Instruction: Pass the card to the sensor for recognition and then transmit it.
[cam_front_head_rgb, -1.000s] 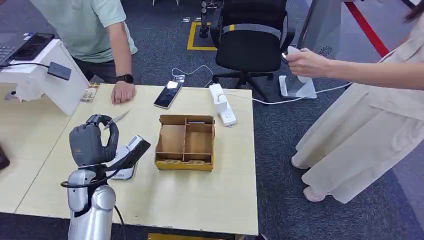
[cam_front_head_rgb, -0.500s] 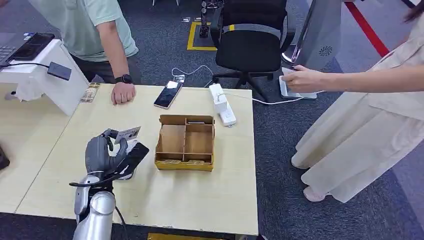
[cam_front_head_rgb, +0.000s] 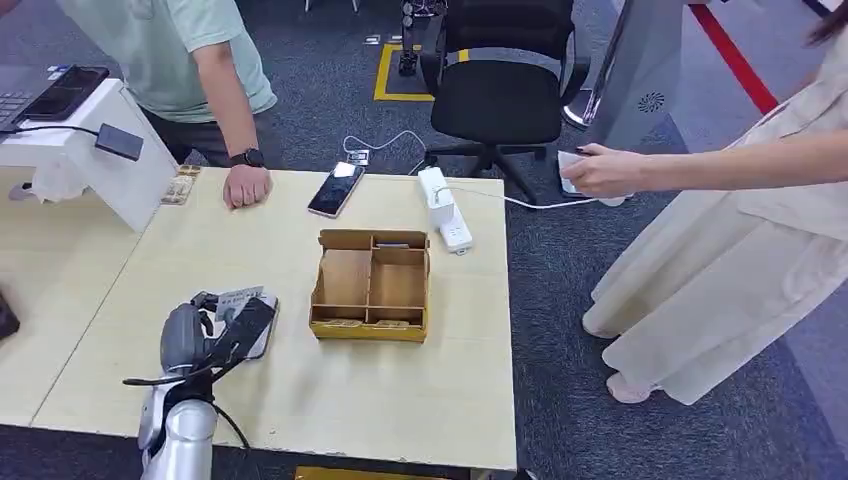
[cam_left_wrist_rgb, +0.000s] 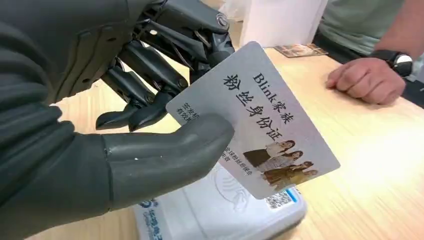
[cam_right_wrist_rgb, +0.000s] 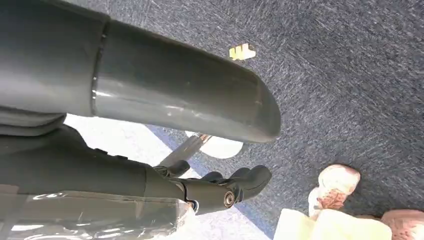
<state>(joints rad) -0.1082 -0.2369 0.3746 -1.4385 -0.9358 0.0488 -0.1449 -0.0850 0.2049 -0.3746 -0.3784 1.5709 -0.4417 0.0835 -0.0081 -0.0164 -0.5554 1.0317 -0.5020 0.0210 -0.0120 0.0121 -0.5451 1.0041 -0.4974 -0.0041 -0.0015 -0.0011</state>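
Note:
My left hand (cam_front_head_rgb: 190, 335) is low over the near left part of the table and pinches a grey printed card (cam_front_head_rgb: 238, 300) between thumb and fingers. In the left wrist view the card (cam_left_wrist_rgb: 260, 120) shows Chinese text and a small group photo, with my thumb pressed on its face. The card hangs tilted just above the white sensor (cam_left_wrist_rgb: 220, 210), a flat reader with a blue logo; its edge (cam_front_head_rgb: 268, 332) peeks out beside my hand. My right hand (cam_right_wrist_rgb: 130, 160) hangs over the carpet holding nothing, fingers apart.
A divided cardboard box (cam_front_head_rgb: 370, 285) stands mid-table, right of my hand. A phone (cam_front_head_rgb: 336, 188) and a power strip (cam_front_head_rgb: 445, 208) lie at the far edge. A person's hand (cam_front_head_rgb: 246, 185) rests at the far left. Another person (cam_front_head_rgb: 700, 230) stands right.
My left hand has come down and toward me with the card, bringing it from held high to low over the sensor. The person on the right lowered a hand.

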